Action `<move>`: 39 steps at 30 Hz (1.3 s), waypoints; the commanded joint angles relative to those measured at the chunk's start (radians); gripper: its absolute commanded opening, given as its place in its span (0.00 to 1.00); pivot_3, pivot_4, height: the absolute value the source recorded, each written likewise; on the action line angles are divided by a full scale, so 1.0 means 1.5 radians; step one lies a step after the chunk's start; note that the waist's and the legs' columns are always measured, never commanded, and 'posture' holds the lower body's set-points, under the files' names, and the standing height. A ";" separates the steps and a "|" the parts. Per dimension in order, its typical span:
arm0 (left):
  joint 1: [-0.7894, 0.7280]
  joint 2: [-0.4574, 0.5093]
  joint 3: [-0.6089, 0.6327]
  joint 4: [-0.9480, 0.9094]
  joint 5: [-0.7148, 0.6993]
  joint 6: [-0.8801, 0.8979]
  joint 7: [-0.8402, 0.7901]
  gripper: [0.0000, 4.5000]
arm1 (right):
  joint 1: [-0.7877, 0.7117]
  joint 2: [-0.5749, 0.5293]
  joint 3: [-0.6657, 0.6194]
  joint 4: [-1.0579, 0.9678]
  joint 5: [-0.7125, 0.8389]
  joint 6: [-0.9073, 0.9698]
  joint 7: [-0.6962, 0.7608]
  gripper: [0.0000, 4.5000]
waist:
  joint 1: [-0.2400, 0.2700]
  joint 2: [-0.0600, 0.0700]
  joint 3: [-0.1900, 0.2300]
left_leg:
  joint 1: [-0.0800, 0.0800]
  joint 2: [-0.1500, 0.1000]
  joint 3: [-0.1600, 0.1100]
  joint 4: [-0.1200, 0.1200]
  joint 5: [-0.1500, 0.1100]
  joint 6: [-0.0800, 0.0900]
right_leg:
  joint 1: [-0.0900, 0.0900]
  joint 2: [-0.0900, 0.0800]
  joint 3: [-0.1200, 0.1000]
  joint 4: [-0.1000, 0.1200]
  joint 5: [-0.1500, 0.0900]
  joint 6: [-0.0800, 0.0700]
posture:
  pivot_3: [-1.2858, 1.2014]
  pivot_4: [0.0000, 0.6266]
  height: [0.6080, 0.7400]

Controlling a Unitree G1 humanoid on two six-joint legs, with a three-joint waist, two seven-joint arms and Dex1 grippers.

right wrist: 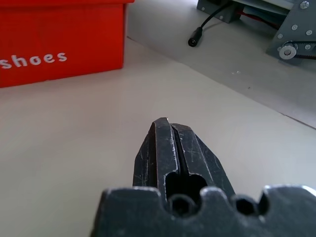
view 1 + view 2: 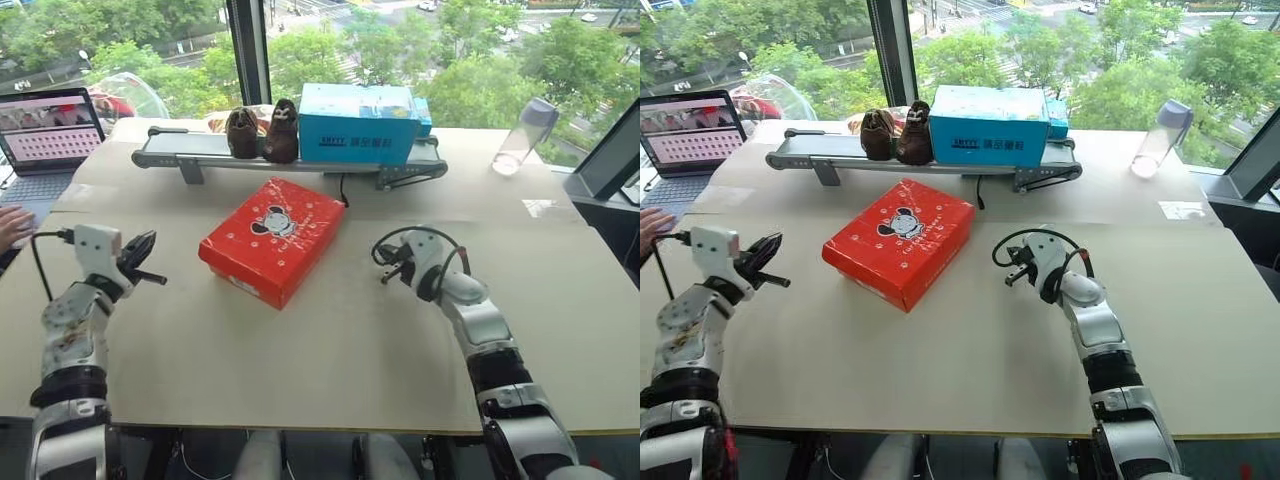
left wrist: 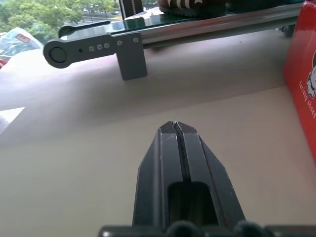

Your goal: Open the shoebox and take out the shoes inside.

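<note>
Pale tabletop [image 2: 330, 340] before tall windows, treetops beyond — conveyor [image 2: 200, 152] along the far side. Red shoebox [image 2: 272, 238] lid-down at centre (askew), untouched. Left gripper [image 3: 174, 126] and right gripper [image 1: 167, 123] flanking it, fingers pressed together, holding nothing.

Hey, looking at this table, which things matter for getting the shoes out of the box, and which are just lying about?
For the job:
red shoebox, lid closed
left pincer, shut
right pincer, shut

Lying about:
blue box
dark brown shoes
conveyor
laptop
bottle
</note>
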 commanded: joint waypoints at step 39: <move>0.209 -0.080 -0.206 -0.623 -0.088 0.441 -0.151 0.00 | 0.120 -0.147 0.048 -0.313 0.026 0.321 0.202 0.01 | -0.002 0.000 0.000 | 0.000 0.001 0.000 0.005 0.000 0.000 | 0.001 0.001 0.001 0.001 -0.002 0.005 | 0.52 0.24 1.00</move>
